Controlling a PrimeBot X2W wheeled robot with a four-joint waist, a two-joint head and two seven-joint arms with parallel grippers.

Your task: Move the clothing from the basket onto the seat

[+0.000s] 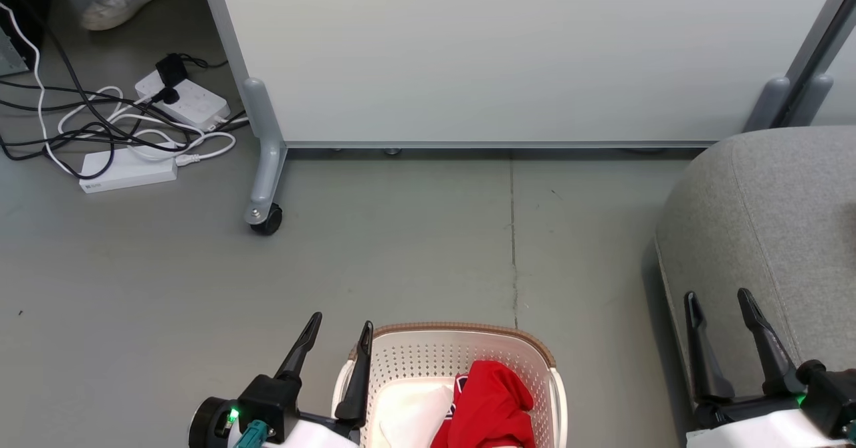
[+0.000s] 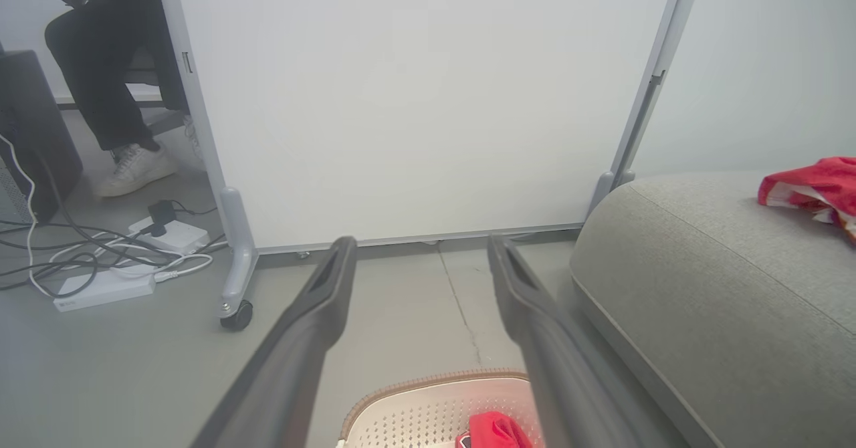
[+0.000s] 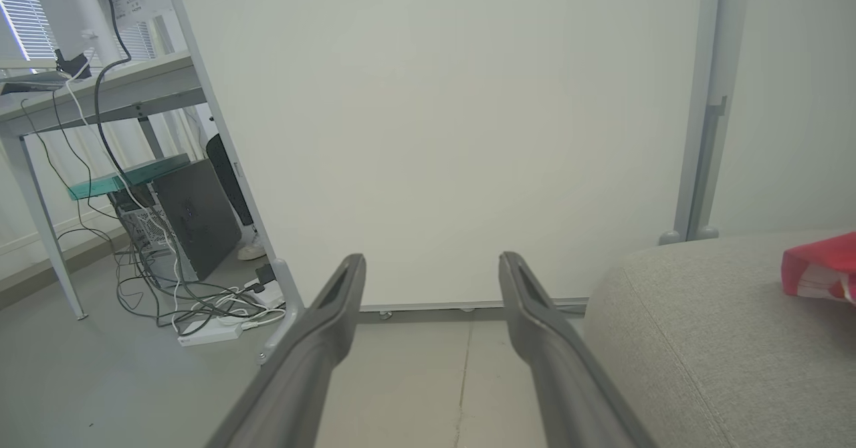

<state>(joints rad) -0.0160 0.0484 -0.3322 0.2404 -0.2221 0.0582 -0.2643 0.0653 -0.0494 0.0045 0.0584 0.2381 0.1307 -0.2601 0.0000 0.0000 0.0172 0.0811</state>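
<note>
left gripper (image 1: 341, 321): fingers apart, empty, just beside oval cream perforated plastic basket (image 1: 461, 331) | right gripper (image 1: 717, 294): apart, empty, by grey upholstered seat (image 1: 769, 220) | red fabric clothing (image 1: 491, 401): in basket, right of left gripper, probably next pick | one red garment (image 2: 812, 184) already on seat

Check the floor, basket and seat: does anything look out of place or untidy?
Nothing is spilled or damaged. The one untidy spot is a tangle of cables and two power strips on the floor, left of the partition. Red clothing lies bunched in the basket; another red piece lies crumpled on the seat.
</note>
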